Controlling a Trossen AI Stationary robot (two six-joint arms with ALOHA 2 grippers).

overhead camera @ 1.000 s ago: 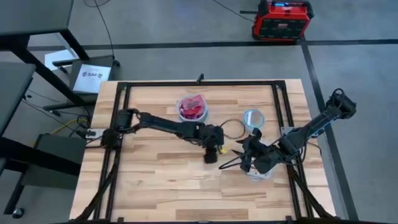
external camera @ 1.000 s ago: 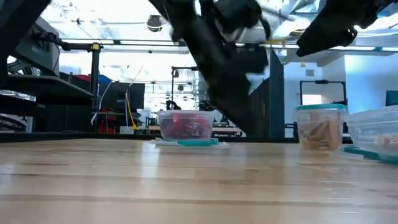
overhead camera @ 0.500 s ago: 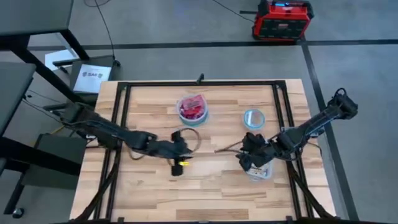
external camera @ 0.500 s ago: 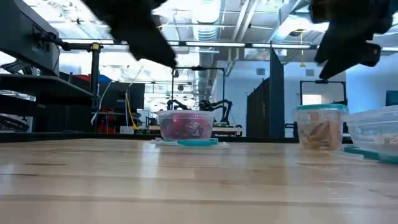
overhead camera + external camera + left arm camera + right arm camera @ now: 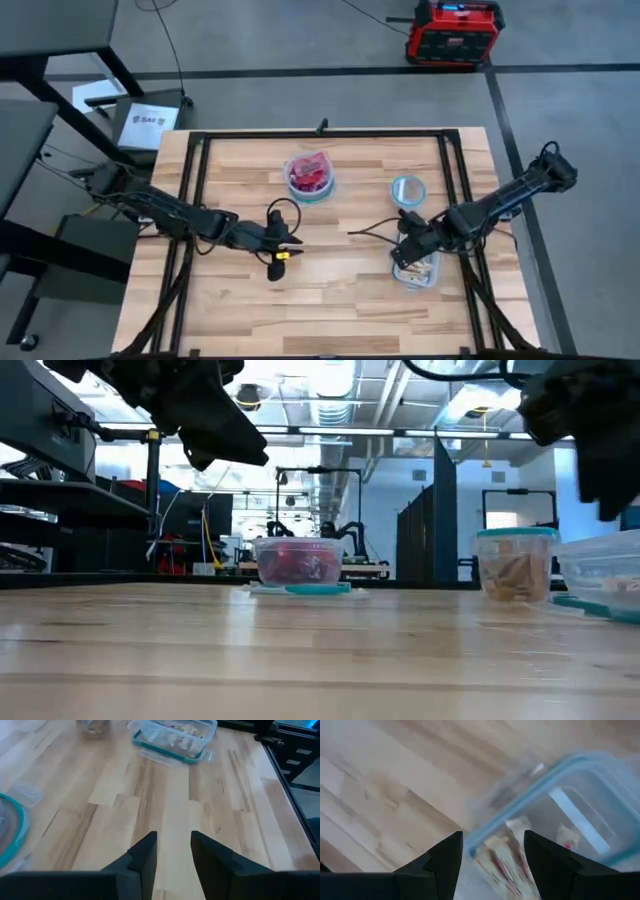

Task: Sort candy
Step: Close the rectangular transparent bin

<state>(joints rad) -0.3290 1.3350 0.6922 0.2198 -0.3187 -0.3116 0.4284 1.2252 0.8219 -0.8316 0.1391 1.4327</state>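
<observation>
Table (image 5: 330,290): pale wood planks framed by black rails; grey floor around it, with a red-and-black box (image 5: 452,32) beyond the far edge.
Room: in the low view, a workshop behind the table, with ceiling lights, dark racks and benches.
Red bowl (image 5: 311,176): clear with a bluish rim, near the far middle of the table, filled with red candy (image 5: 297,563).
Small bowl (image 5: 407,189): near my right arm; the low view shows brownish contents I cannot identify.
Tub (image 5: 174,738): clear, rectangular, holding pale candy (image 5: 502,855).
My left gripper (image 5: 276,262): over bare wood left of centre, fingers (image 5: 145,857) parted a little, holding nothing.
My right gripper (image 5: 492,847): at the tub's rim, fingers parted partway, empty.
Hard to make out: the right wrist view is blurred, so single sweets do not separate; the low view cuts off the tub at its edge, and both arms there are dark shapes only.
</observation>
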